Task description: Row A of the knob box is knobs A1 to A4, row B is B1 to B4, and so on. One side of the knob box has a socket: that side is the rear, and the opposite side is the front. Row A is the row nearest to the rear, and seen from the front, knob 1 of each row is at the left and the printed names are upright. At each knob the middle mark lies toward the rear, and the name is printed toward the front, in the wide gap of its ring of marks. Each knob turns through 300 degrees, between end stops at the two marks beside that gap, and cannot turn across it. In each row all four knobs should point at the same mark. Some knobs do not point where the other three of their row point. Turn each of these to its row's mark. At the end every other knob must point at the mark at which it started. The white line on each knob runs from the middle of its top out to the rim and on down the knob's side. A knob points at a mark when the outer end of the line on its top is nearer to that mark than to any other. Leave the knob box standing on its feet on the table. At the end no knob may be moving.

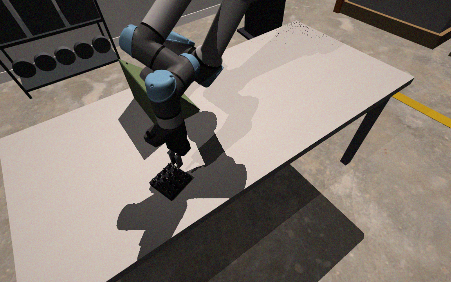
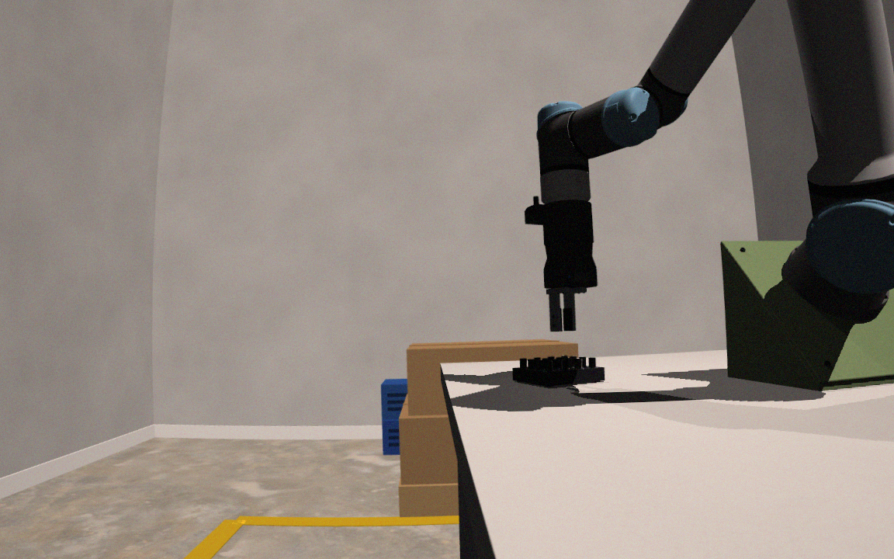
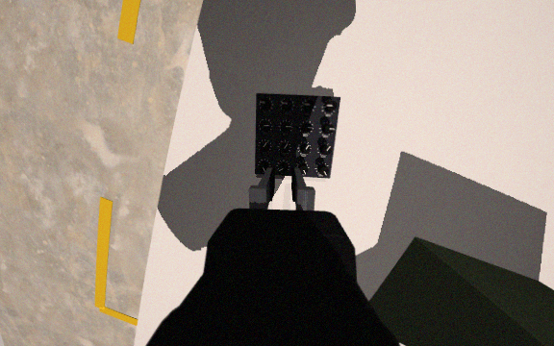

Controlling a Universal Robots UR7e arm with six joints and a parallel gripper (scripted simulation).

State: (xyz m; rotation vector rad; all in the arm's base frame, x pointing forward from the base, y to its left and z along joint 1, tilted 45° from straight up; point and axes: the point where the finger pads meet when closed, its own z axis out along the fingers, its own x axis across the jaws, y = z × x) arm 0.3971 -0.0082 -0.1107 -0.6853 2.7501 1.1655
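— What couldn't you make out?

— The knob box [image 1: 171,181] sat dark in my arm's shadow; I couldn't read its white lines or names.

— Where was it?

— On the pale table [image 1: 311,91], near the long edge, open top all around it.

— And your claw?

— My gripper [image 2: 562,326] hung above the box, well clear of the knobs, fingers partly parted, gripping nothing.

Bright, even light; hard-edged arm shadows fall across the table [image 1: 290,87]; wrist view slightly soft.
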